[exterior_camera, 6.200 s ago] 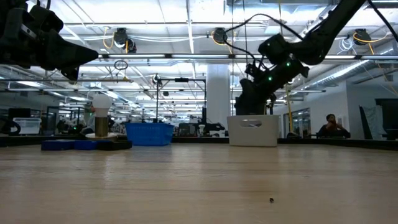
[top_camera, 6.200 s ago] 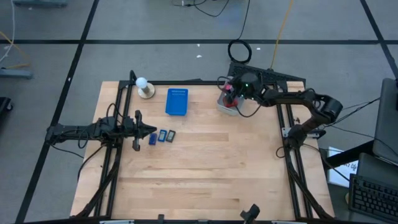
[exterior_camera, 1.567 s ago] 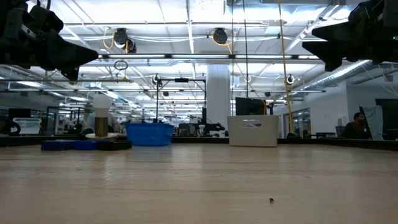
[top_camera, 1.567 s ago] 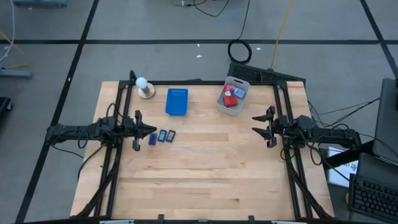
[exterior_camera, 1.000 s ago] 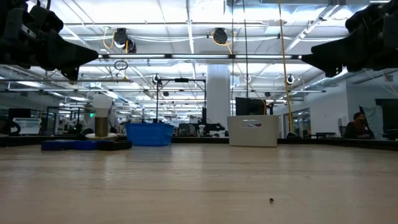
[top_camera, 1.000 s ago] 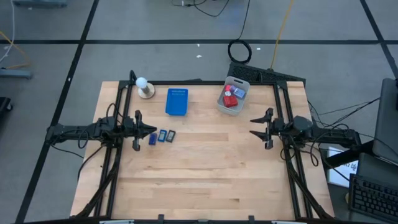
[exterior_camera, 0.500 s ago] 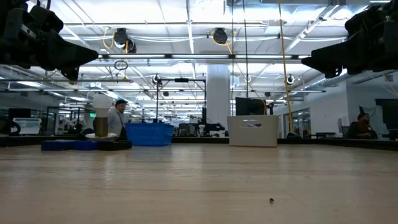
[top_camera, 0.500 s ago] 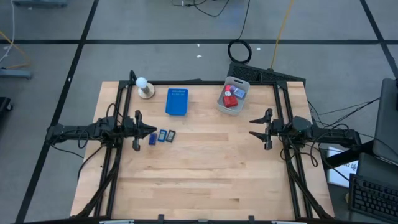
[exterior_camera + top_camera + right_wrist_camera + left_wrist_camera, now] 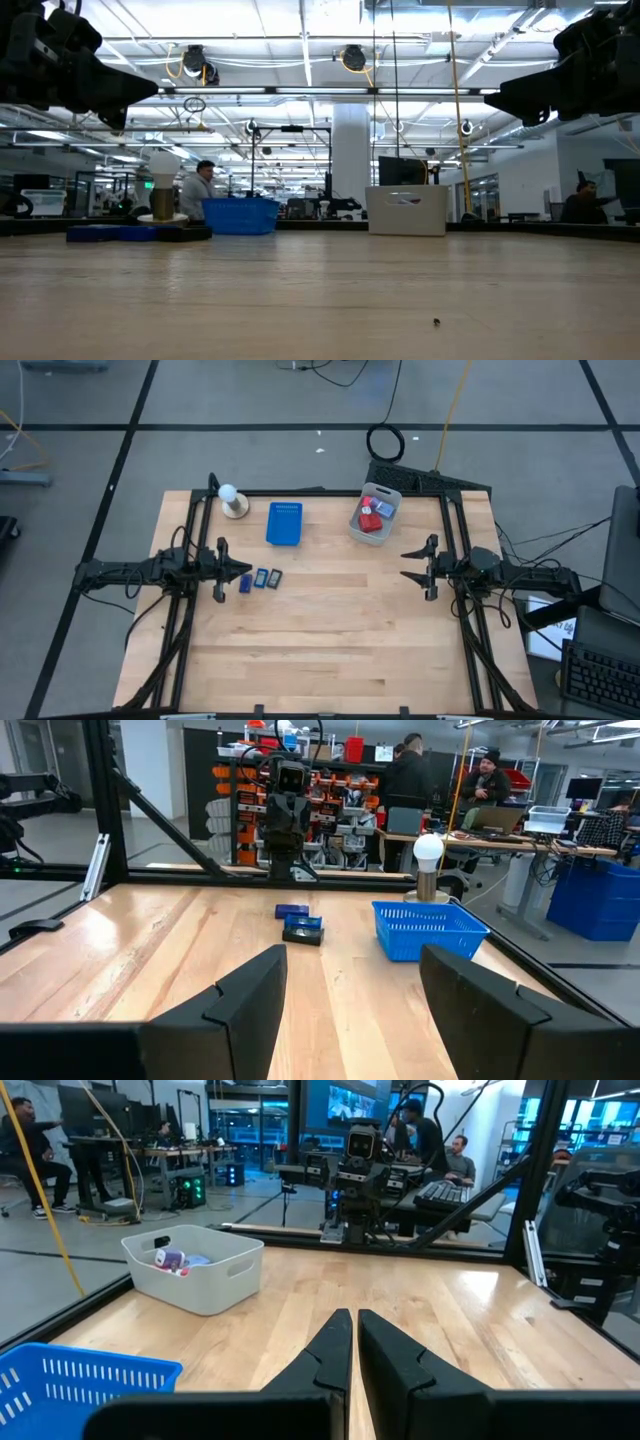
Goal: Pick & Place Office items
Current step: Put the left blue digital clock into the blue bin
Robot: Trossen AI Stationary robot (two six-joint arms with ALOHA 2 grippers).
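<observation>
Right gripper (image 9: 412, 567) hovers open; bin (image 9: 374, 514) contents mostly indistinct.

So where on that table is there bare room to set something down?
The whole near half of the table is bare wood, and so is the middle strip between the left hand and the right hand. It gets crowded along the far edge: white light bulb, blue tray, white bin, plus three small dark-blue rectangles beside the left hand.
</observation>
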